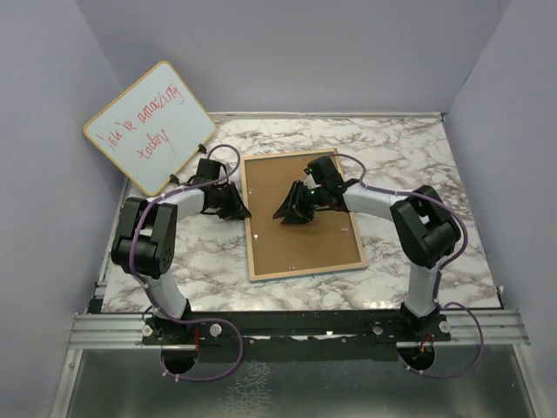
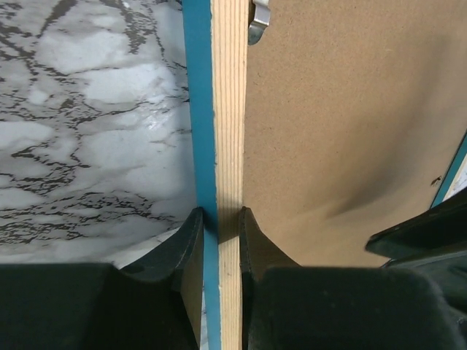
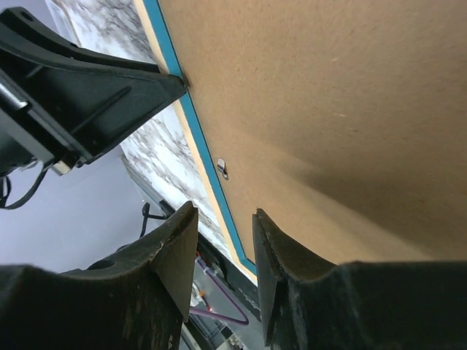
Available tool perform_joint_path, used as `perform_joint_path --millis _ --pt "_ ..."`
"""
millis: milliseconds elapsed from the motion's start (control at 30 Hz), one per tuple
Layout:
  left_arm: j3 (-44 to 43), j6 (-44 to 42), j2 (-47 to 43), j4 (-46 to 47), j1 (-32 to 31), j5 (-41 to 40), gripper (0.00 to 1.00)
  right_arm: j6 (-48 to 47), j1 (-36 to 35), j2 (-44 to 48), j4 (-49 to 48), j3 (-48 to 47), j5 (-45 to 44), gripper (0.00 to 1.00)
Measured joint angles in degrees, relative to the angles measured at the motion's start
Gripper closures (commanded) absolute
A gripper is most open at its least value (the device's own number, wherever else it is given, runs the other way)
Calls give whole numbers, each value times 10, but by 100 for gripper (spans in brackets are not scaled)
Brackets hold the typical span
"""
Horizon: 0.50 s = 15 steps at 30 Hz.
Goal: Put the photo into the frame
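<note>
Left wrist: frame [image 2: 228, 109], face-down, stiff, likely light; your left gripper [image 2: 220, 216] clamps its rail facing the tabletop's left edge; right gripper [image 3: 225, 213] parted over backing board [image 3: 328, 109].

On the white, round-cornered, wood-rimmed whiteboard [image 1: 150, 126], far left of the pale-wood rectangular frame [image 1: 305, 271], red handwriting reads "amazing today" after a less clear word, seemingly "You're". Nothing else is legible.

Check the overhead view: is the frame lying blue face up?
No, the frame shows its pale wood back around the brown backing board.
</note>
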<state>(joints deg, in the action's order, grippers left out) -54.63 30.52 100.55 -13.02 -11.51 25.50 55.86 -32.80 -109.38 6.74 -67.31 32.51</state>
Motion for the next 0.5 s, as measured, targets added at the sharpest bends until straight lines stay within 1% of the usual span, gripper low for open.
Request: perform_joint_path --millis 200,367,433,500 --pt "-1 6 6 12 -7 0 100 32 -31 -28 -12 0 -18 60" --pt "11 17 1 30 -7 0 100 58 -53 -62 -30 -12 -29 63" --pt "16 22 0 36 -7 0 95 65 -63 -69 -35 -23 -35 64" --pt "20 28 -1 49 -7 2 94 72 -72 -77 -39 -35 -43 65"
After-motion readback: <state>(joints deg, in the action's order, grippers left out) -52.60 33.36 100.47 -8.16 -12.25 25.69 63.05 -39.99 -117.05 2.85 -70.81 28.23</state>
